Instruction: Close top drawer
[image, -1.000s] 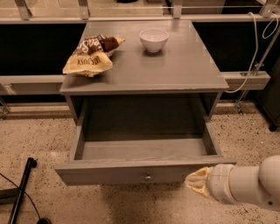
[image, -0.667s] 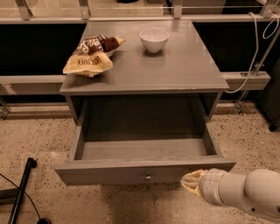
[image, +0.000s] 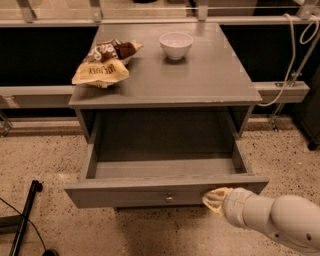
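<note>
The top drawer (image: 165, 192) of the grey cabinet stands pulled out far toward me. It is a wide grey box with a flat front and a small round metal knob (image: 169, 198), and it looks empty inside. My gripper (image: 214, 199) comes in from the lower right on a thick white arm. Its yellowish tip is at the drawer front, a little right of the knob, and seems to touch it.
On the cabinet top (image: 210, 82) lie a brown and yellow snack bag (image: 100, 73) and a white bowl (image: 176, 45). A white cable (image: 295, 60) hangs at the right. A black pole (image: 22, 220) lies on the speckled floor at the lower left.
My gripper has moved left along the drawer front, from near its right end toward the knob. The drawer has been pushed in a little.
</note>
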